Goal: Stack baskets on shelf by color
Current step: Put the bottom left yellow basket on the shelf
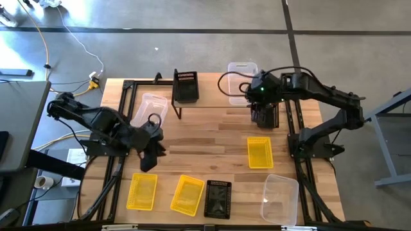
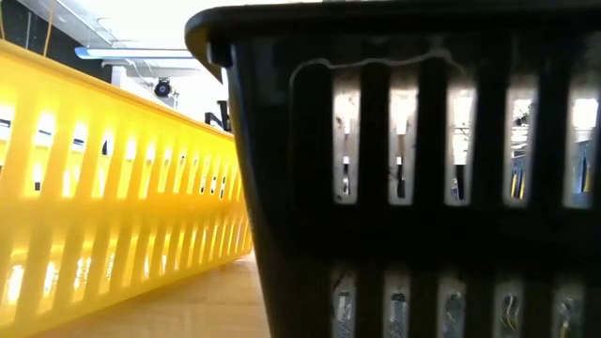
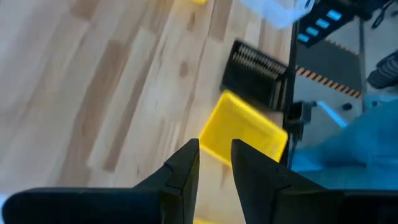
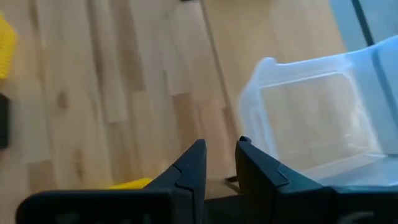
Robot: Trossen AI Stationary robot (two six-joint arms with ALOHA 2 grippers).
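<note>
Both sets of jaws stood slightly parted with a narrow gap and nothing between them, as both wrist views showed. The left gripper [image 1: 149, 157] hung over the left middle of the table [image 1: 212, 131], its fingers [image 3: 186, 171] pointing toward the near edge, where a yellow basket [image 3: 245, 134] and a black mesh basket [image 3: 255, 74] lay. The right gripper [image 1: 264, 115] was at the far right, by the right end of the shelf [image 1: 212, 104], with a clear basket [image 4: 317, 118] just ahead of its fingers [image 4: 189, 171]. On the high view, one black basket [image 1: 185, 86] sat at the shelf's left end and one clear basket [image 1: 243, 80] at its right end, partly hidden by the right arm. A second clear basket [image 1: 150, 109] lay tilted near the shelf's left leg. Along the near edge were two yellow baskets [image 1: 142, 191] [image 1: 187, 194], side by side, then a black one [image 1: 218, 198], then a third clear basket [image 1: 280, 198] at the near right corner. Another yellow basket [image 1: 259, 153] lay right of centre. Whether there was a further black basket beneath the right gripper could not be made out clearly. The low view was filled by a yellow basket wall [image 2: 113, 225] and a black basket wall [image 2: 423, 188].
</note>
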